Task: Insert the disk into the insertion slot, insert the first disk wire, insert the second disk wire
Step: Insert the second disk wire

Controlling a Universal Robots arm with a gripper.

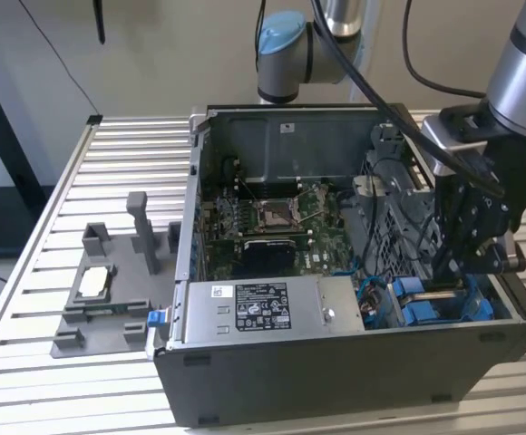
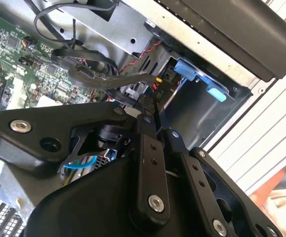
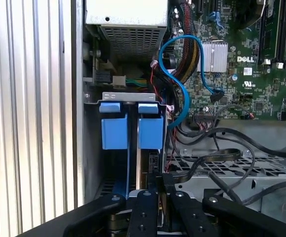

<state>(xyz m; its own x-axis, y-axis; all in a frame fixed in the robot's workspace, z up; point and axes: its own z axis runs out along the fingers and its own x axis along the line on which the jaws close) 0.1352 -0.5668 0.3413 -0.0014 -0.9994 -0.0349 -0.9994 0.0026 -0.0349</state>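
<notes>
Two black fingers (image 3: 153,207) of the gripper (image 3: 158,185) look nearly clenched on a black wire plug at the disk (image 3: 143,133), which sits blue-framed in the insertion slot (image 3: 93,163). Judging by looks, the wire is limp and its plug small: grip the plug. Beyond lies the motherboard (image 3: 251,59).

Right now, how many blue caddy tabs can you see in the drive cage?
2: left blue tab and right blue tab, side by side at the cage's front edge. Others may be hidden.

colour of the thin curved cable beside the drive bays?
Bright blue cable, clearest in the first wrist view, looping over the motherboard.
</notes>
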